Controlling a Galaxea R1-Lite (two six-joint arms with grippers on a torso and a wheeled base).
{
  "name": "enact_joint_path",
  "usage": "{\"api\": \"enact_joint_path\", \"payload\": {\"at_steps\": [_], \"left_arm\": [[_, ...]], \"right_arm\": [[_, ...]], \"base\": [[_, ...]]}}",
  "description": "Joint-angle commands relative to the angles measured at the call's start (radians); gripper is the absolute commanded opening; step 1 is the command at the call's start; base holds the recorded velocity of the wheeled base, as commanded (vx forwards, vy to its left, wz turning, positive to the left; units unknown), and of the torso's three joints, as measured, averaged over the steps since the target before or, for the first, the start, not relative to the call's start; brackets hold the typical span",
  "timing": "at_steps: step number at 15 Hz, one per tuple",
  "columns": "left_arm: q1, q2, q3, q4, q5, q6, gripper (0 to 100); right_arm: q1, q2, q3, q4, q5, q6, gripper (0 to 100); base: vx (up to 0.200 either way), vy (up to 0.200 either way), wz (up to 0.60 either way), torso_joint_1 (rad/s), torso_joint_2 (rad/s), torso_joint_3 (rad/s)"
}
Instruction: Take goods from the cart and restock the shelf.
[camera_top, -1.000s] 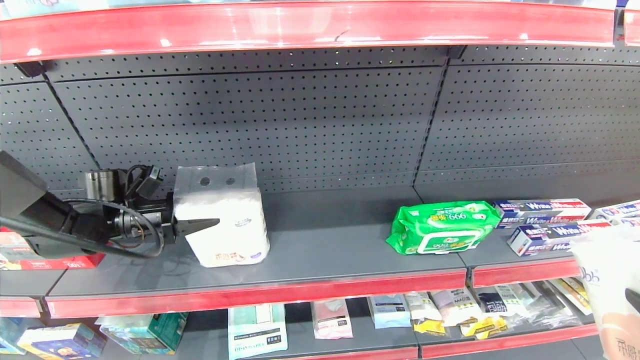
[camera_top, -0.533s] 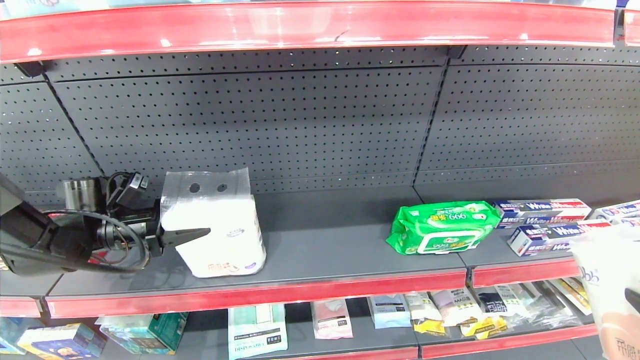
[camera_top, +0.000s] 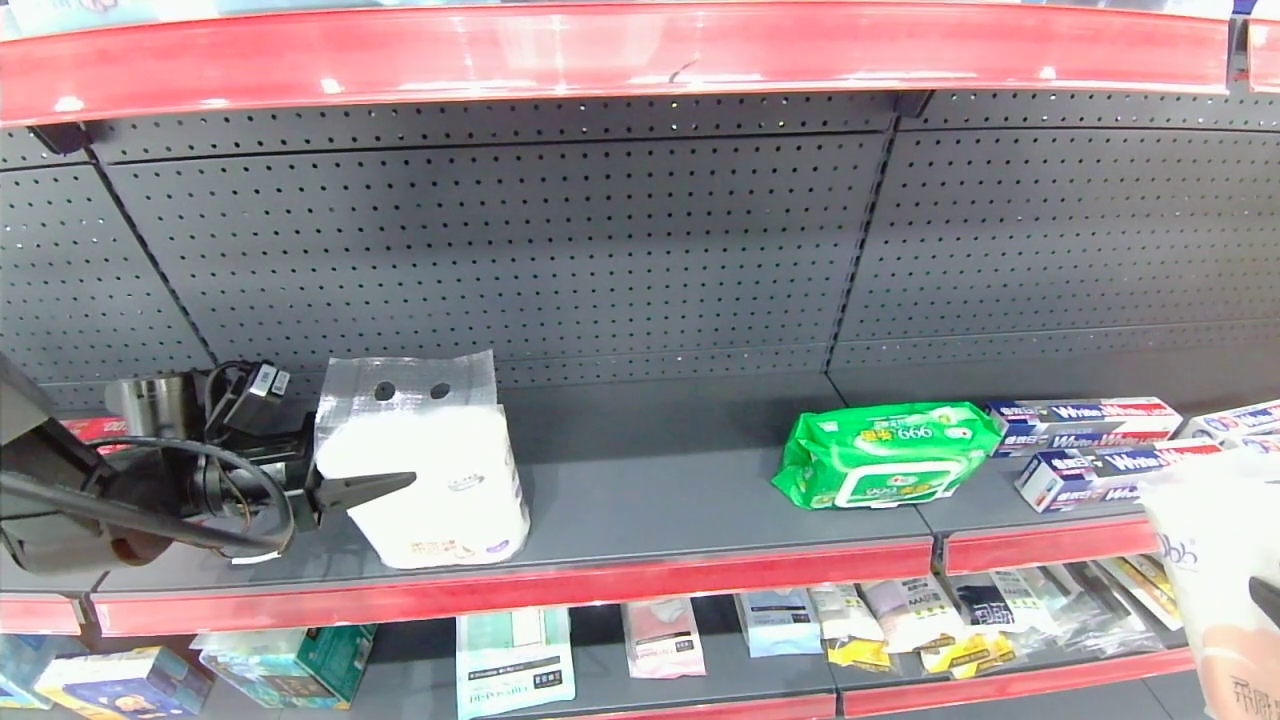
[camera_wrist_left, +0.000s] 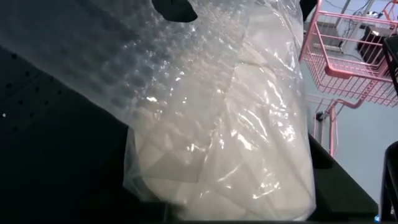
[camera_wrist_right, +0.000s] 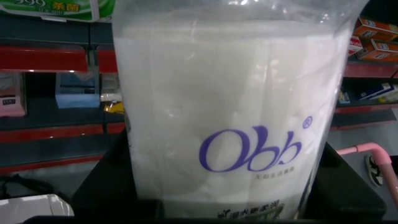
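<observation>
Tissue pack (camera_top: 430, 470) in clear wrap stands upright on the left part of the grey shelf (camera_top: 660, 490), close to its red front lip. I have my left gripper (camera_top: 378, 482) clamped on it from the left, with one dark finger lying across its front face. Well to the right on the same shelf I see a green wipes pack (camera_top: 885, 455) with toothpaste boxes (camera_top: 1095, 440) just beside it. My right gripper (camera_wrist_right: 224, 214) grips a second tissue pack (camera_top: 1215, 570) low at the right, in front of the shelf, and the pink cart (camera_wrist_left: 348, 56) shows in the left wrist view.
</observation>
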Motion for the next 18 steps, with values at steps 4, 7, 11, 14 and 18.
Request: {"api": "enact_joint_path", "payload": {"at_steps": [4, 7, 11, 14, 18], "left_arm": [[-0.002, 0.031, 0.021, -0.041, -0.002, -0.003, 0], [-0.005, 0.028, 0.032, -0.041, -0.002, -0.005, 0], [-0.005, 0.007, 0.063, -0.041, 0.003, -0.012, 0], [-0.005, 0.008, 0.058, -0.041, 0.007, -0.012, 0], [-0.008, 0.013, 0.061, -0.043, -0.005, -0.001, 0]], "right_arm": [[0.0, 0.0, 0.004, -0.001, -0.002, 0.0, 0], [0.0, 0.0, 0.007, -0.001, -0.002, 0.0, 0], [0.0, 0.002, 0.01, 0.0, -0.002, 0.0, 0], [0.0, 0.005, 0.01, 0.0, -0.002, 0.0, 0], [0.0, 0.005, 0.01, -0.001, -0.003, 0.0, 0]], "base": [[0.0, 0.0, 0.0, 0.0, 0.0, 0.0], [0.0, 0.0, 0.0, 0.0, 0.0, 0.0], [0.0, 0.0, 0.0, 0.0, 0.0, 0.0], [0.0, 0.0, 0.0, 0.0, 0.0, 0.0], [0.0, 0.0, 0.0, 0.0, 0.0, 0.0]]}}
